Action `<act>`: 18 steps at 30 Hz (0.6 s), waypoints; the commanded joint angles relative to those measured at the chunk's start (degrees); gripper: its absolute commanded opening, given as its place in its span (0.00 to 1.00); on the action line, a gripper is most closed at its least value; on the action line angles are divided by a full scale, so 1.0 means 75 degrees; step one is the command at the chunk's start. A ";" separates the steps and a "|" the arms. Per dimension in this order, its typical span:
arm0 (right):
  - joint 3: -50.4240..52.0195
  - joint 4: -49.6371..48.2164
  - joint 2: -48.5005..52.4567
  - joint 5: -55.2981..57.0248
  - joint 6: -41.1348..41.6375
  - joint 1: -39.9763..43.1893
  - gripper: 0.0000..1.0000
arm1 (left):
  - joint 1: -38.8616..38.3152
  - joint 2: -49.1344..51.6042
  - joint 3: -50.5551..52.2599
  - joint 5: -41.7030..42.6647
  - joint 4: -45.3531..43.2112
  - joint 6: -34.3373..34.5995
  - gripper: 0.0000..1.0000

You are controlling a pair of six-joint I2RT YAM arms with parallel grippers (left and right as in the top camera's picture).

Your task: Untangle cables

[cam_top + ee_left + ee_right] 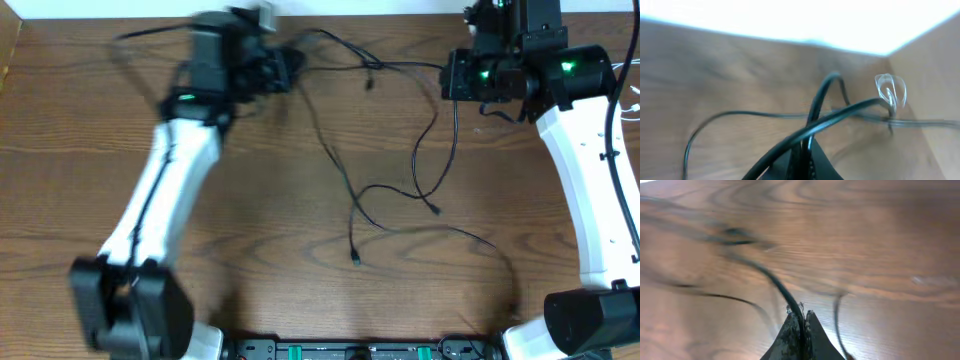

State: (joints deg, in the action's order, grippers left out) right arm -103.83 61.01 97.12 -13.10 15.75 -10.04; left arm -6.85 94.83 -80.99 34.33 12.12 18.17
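Near the middle of the table's far edge, the left gripper [287, 68] is seen closed. In its wrist view one strand of the black cables [400, 190] is pinched between the fingers [821, 166] and rises out of them. Near this strand a small clear loop [890, 92] is noticed. The view is blurred there, so it is perhaps a plastic tie, and it cannot be told whether a cable passes through it.

In the middle of the table the black cables are spread in loose curves. They cross each other at several places, and a small plug end [356, 258] lies toward the near side.

At the far right the right gripper [455, 78] is closed as well, and a thin strand is held between its fingertips [785, 340].

The main danger is judged to be in the crossings. If both held strands are drawn apart too far, the loops can be tightened into a knot instead of being opened. A plug end can also be caught in a loop, and a thin strand can be lost from a pinch when it is pulled sideways.
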 commanded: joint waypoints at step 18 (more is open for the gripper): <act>0.2101 -0.1070 0.0641 -0.0318 -0.0367 0.1818 0.01 | 0.3206 -0.1897 -0.0391 -0.0117 0.1075 -0.0930 0.07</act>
State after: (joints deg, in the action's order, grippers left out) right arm -88.36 53.76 101.67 -9.93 17.04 4.05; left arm 16.93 80.58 -82.87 33.98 19.92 13.67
